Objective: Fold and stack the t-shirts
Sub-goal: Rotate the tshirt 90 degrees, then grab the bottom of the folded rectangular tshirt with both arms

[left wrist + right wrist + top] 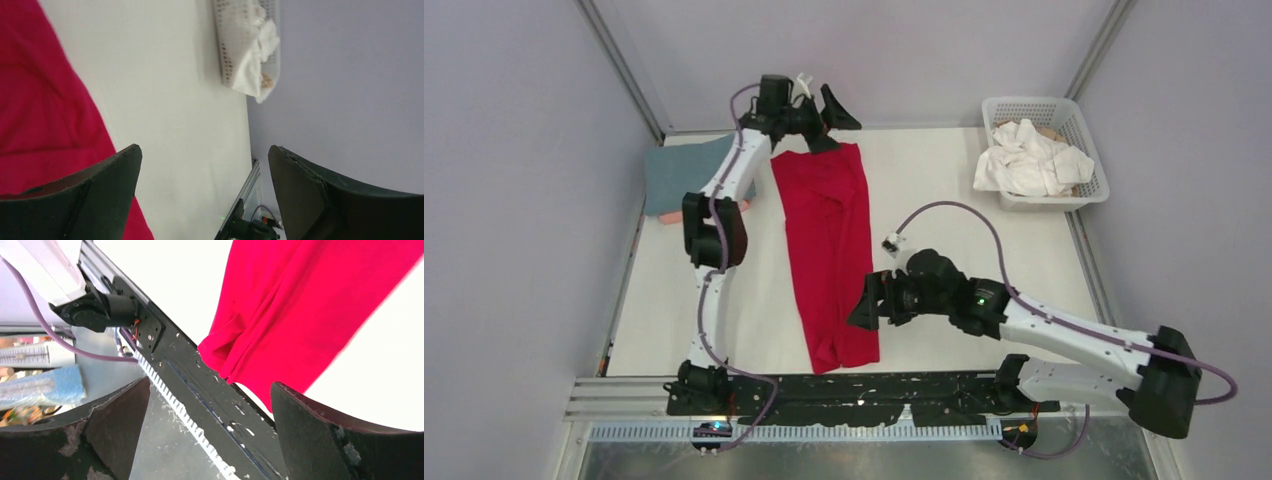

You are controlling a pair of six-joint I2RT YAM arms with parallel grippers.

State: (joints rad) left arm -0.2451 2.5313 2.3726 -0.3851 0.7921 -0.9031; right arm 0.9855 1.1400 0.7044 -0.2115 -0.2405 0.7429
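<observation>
The red t-shirt lies as a long folded strip, from under the left gripper down to just beside the right gripper. It looks light, soft and limp, so I think it will sag if it is lifted at one point; better to pinch the doubled edge at both end corners. Left of the left gripper lies a folded blue-grey t-shirt. Far to its right, white t-shirts fill a basket. Both grippers have their jaws wide apart and hold nothing.

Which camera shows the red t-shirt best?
The top external view shows the whole red t-shirt as a long strip. The left wrist catches only one edge, the right wrist only its near end.
</observation>
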